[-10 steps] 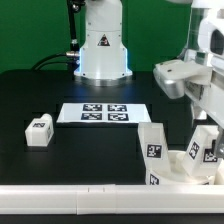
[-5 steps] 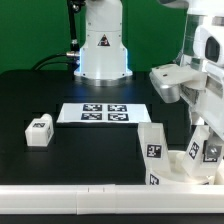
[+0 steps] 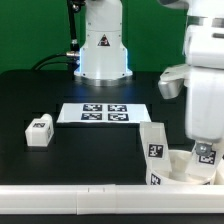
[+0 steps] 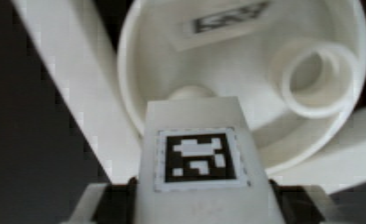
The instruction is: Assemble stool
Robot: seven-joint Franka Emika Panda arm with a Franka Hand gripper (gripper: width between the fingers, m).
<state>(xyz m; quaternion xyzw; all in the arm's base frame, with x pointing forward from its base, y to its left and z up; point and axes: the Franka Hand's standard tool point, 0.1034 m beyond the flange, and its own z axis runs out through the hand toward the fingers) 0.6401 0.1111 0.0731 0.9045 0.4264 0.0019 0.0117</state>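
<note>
Wrist view: the pincer [image 4: 198,208] is closed narrow on a short, blocky white plastic leg [image 4: 198,120]. The leg's black-and-white square tag [image 4: 198,158] faces the camera. The dark fingers [image 4: 119,205] sit against both sides of the leg, with no gap showing. Behind it lies the round, thick white plastic seat disc [image 4: 215,60], with one recessed round socket [image 4: 322,75] seen hollow. The white border rail runs alongside the disc.

Exterior view adds the layout. The stool parts sit at the black desk's [image 3: 40,95] near edge, on the exterior view's right, just beside the long white border rail [image 3: 70,195]. A loose leg [image 3: 39,131] lies well apart toward the exterior view's left, with bare desk around it. The marker board [image 3: 105,113] lies between them.
</note>
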